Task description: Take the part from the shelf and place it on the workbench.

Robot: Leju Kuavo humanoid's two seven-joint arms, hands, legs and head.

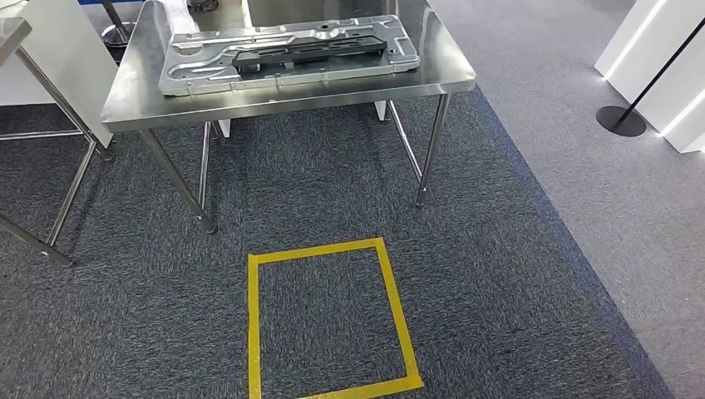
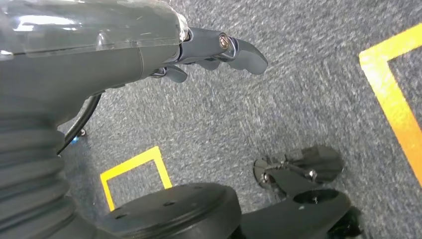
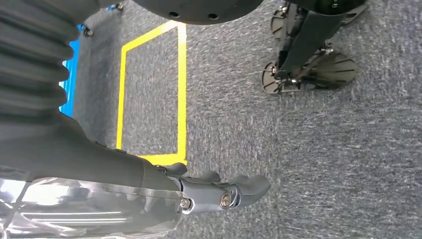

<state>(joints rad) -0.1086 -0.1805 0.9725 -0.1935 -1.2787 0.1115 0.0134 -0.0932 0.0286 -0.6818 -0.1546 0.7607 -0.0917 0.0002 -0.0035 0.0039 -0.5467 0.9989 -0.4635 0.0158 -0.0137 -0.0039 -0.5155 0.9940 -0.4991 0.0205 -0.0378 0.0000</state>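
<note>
The robot stands back from the steel table [image 1: 283, 96], and on this table lies one big silver pressed plate [image 1: 287, 51] with one long black part [image 1: 309, 50] on top of it, in the middle. This black piece looks like the part of the task, but I cannot say if this table is the shelf or the workbench. On the carpet in front of the table is one yellow tape square [image 1: 329, 320]; the wrist views show tape squares too, at least one more, I think. A second table [image 1: 12, 37] stands to the left of the first, only a corner visible, and one black stanchion base [image 1: 620, 120] is far to its right. Both arms hang down. The left hand [image 2: 219, 50] holds nothing, fingers loose and a little bent over the carpet, and the right hand [image 3: 219, 191] is the same, empty and relaxed. To do this step well, I think the robot should walk into the square in front of the table, stop straight to the table edge, and only then lift the arms, so the long part can be reached evenly with both hands.
</note>
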